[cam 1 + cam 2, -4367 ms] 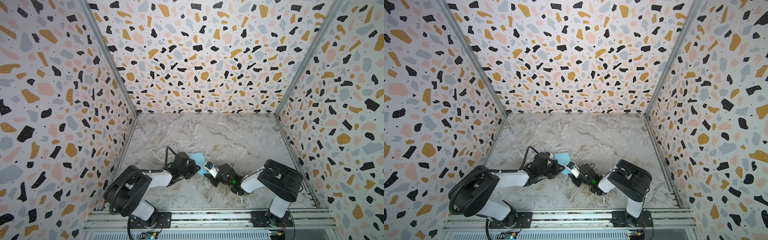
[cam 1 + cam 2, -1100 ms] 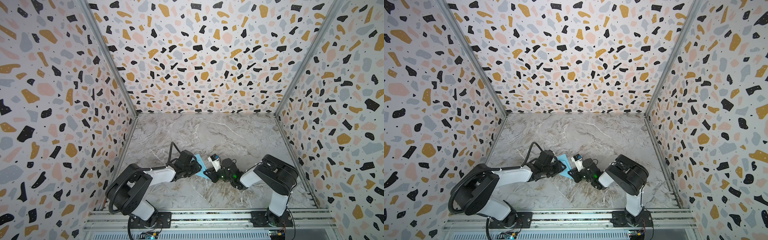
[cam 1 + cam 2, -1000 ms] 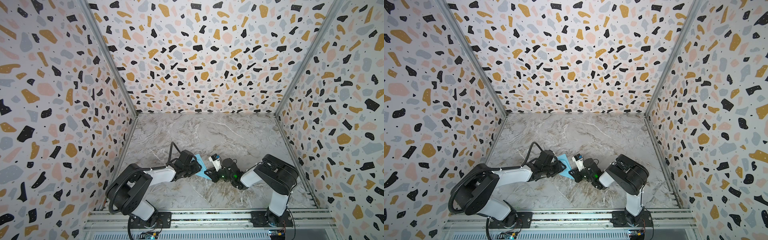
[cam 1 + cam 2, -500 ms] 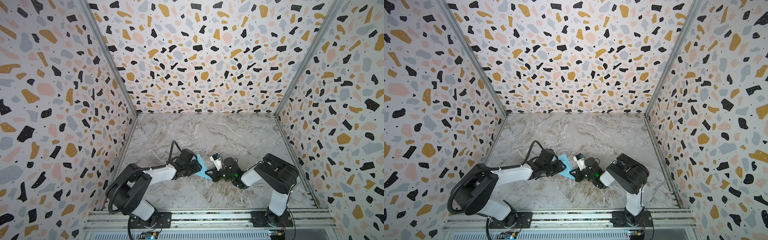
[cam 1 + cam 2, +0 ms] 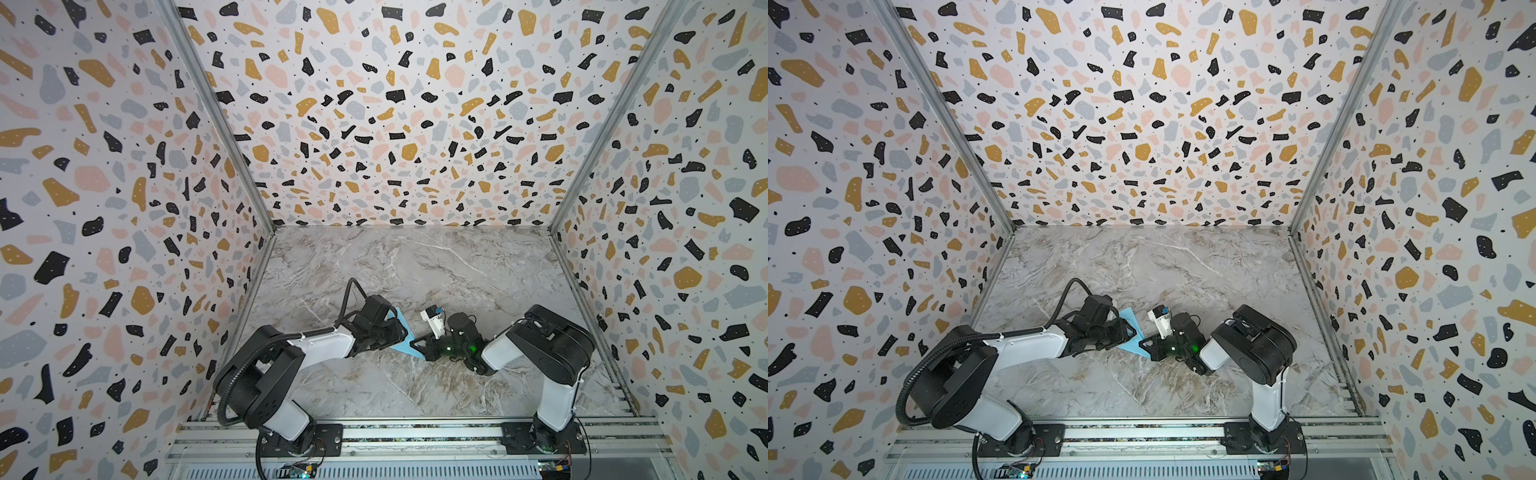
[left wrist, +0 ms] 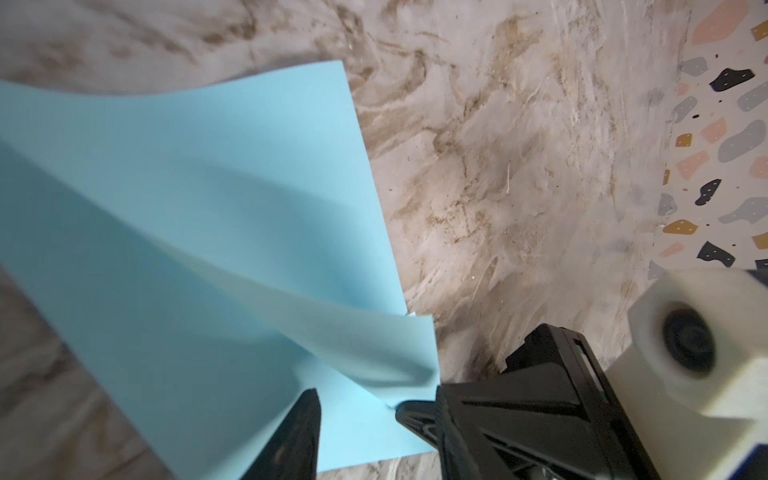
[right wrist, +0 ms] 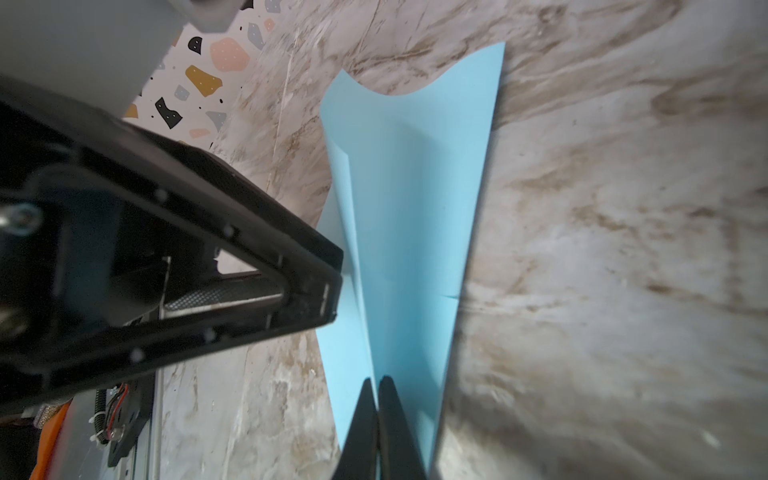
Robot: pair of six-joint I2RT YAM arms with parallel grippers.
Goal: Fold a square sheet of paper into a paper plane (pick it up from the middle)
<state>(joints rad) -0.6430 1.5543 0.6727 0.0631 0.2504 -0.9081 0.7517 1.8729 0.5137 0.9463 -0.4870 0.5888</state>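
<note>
On the left, the left tool [image 5: 400, 335] reaches in low over the bench [image 5: 415, 270], close to the near edge and about mid-width. From its own wrist camera both fingers show, apart, over the sheet of paper [image 6: 187, 208]. The jaws are part open, so this tool does not grip the paper. The light blue sheet sits between the two tools in both top views, mostly covered by them, with only slivers showing [image 5: 1128, 316]. It is not flat: one part rests on the bench, while the middle rises in a soft ridge running towards the right. To the right, the right tool [image 7: 378, 415] has its jaws pressed together on that raised ridge at the edge of the sheet, tip to tip with the left tool. As for progress, the sheet has been lifted by its middle and bowed towards a first fold, and the right wrist view shows one sharper line along the paper. There is no pointed nose and no wings — nothing that reads as a plane yet. I judge the work to be at its first centre fold. Pressing that crease flat, folding the corners in for the nose and turning down the wings all seem left to do.
</note>
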